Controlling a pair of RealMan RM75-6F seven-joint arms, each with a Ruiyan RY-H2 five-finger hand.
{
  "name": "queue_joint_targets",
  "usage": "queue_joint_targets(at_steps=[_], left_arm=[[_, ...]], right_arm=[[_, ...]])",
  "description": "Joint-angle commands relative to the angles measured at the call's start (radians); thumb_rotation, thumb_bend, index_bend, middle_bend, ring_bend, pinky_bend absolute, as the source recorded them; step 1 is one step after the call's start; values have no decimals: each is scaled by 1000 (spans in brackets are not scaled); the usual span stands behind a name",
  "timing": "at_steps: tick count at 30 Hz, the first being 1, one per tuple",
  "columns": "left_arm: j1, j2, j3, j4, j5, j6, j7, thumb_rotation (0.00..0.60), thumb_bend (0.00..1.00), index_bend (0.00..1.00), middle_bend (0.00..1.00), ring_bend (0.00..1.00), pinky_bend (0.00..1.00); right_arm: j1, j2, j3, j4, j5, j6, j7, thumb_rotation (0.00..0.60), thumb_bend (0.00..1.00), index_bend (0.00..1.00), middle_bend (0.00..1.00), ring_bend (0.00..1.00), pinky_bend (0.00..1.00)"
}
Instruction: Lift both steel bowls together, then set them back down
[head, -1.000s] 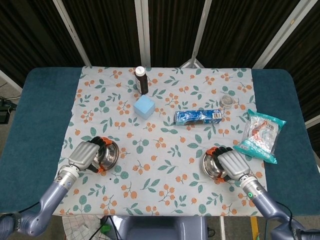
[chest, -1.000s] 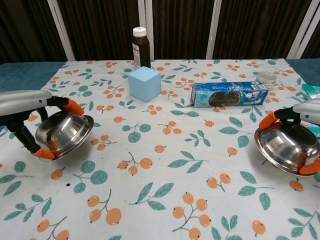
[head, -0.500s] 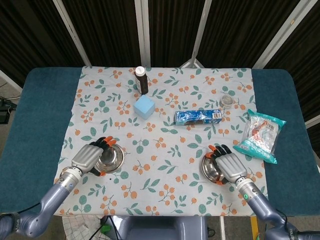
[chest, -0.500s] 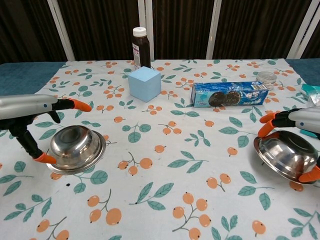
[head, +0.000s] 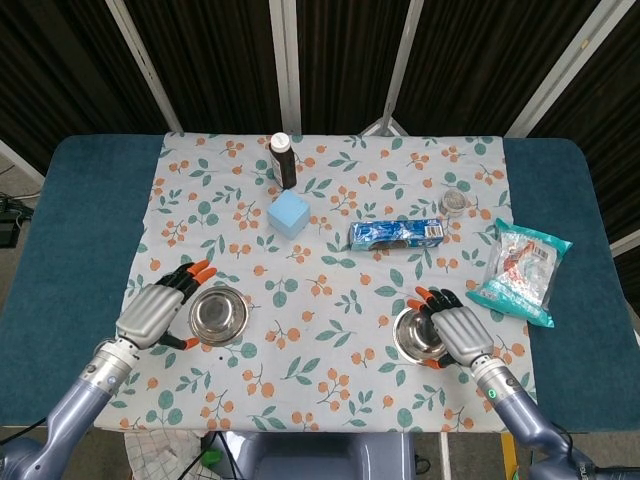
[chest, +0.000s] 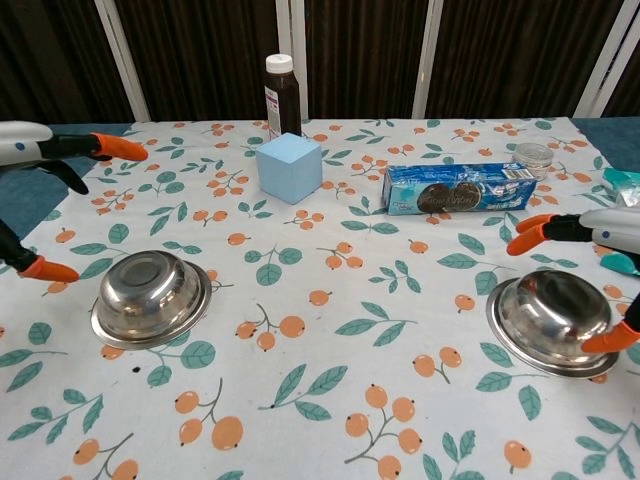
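Observation:
The left steel bowl (head: 220, 315) (chest: 150, 297) sits flat on the floral cloth. My left hand (head: 150, 316) (chest: 35, 160) is beside it on its left, apart from it, with its orange-tipped fingers spread wide and nothing in them. The right steel bowl (head: 416, 336) (chest: 547, 320) also rests on the cloth. My right hand (head: 460, 330) (chest: 605, 228) hovers over that bowl's right side. Its fingers are spread above the rim and its thumb is close to the near edge; it has no grip on the bowl.
A brown bottle (head: 284, 160) (chest: 283, 95) and a blue cube (head: 289, 214) (chest: 290, 166) stand at the back centre. A blue cookie box (head: 396, 234) (chest: 460, 188), a small clear jar (head: 457, 203) and a snack bag (head: 522, 270) lie at the back right.
Both bowls went from being held tilted to lying flat on the cloth. Both hands let go and spread their fingers; the left hand drew back to the left, away from its bowl.

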Motion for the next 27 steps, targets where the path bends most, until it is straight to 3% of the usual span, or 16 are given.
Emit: queue_joint_targets(at_steps=[1, 6, 11, 17, 23, 27], left_arm=[[17, 25, 10, 2, 25, 4, -24, 600, 0, 29, 0, 0, 180], [67, 63, 44, 1, 79, 88, 72, 600, 0, 30, 0, 0, 166], [226, 65, 93, -8, 149, 356, 251, 600, 0, 30, 0, 0, 157], [379, 77, 134, 26, 207, 554, 195, 600, 0, 30, 0, 0, 95], [476, 83, 132, 89, 223, 671, 133, 600, 0, 28, 0, 0, 85], [511, 65, 129, 152, 233, 695, 75, 600, 0, 28, 0, 0, 85]], right_arm=[[1, -10, 1, 9, 5, 1, -13, 600, 43, 150, 0, 41, 7], [-15, 10, 10, -10, -3, 55, -37, 600, 36, 149, 0, 45, 1], [-95, 29, 13, -28, -75, 226, -2, 600, 32, 150, 0, 63, 1], [-197, 44, -24, 29, -240, 415, 129, 600, 31, 150, 0, 63, 1], [-277, 91, -71, 46, -315, 520, 88, 600, 30, 150, 0, 64, 1], [-308, 121, -92, 43, -332, 539, 75, 600, 31, 150, 0, 64, 1]])
